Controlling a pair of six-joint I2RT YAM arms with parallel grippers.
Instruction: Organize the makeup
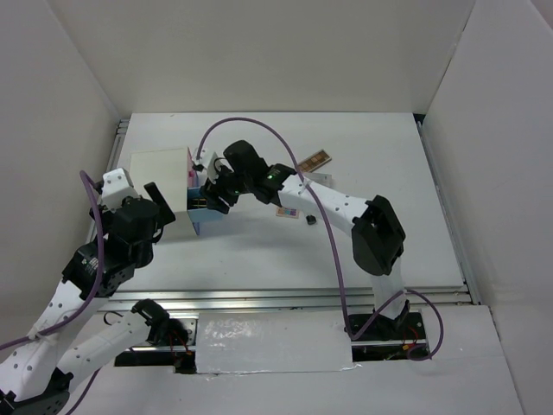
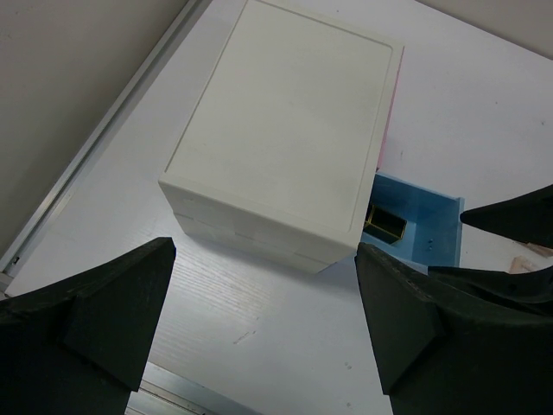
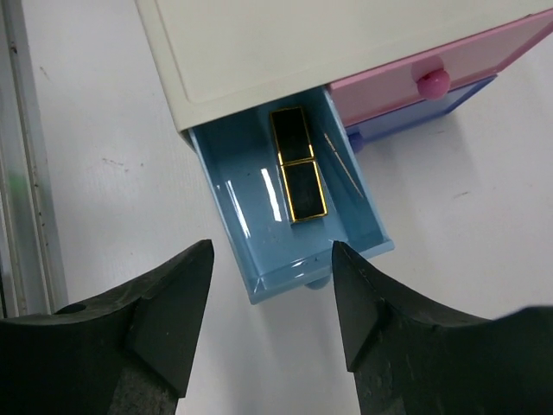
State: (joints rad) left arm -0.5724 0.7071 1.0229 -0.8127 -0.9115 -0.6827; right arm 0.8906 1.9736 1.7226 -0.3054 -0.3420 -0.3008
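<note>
A black-gold tube (image 3: 298,175) lies inside the open blue drawer (image 3: 285,225) of the white box (image 1: 158,175); it also shows in the left wrist view (image 2: 384,223). My right gripper (image 3: 272,290) is open and empty, hovering just above the drawer's front edge (image 1: 210,201). My left gripper (image 2: 263,298) is open and empty, just in front of the box's near corner (image 1: 162,207). On the table to the right lie a brown palette (image 1: 313,162), a multicoloured palette (image 1: 287,211) and a tiny black bottle (image 1: 309,220). The other makeup is hidden.
A shut pink drawer with a round knob (image 3: 432,82) sits beside the blue one, above a second blue drawer (image 3: 415,117). A thin reflection shows in the open drawer. White walls enclose the table; a metal rail (image 2: 78,186) runs along its left edge.
</note>
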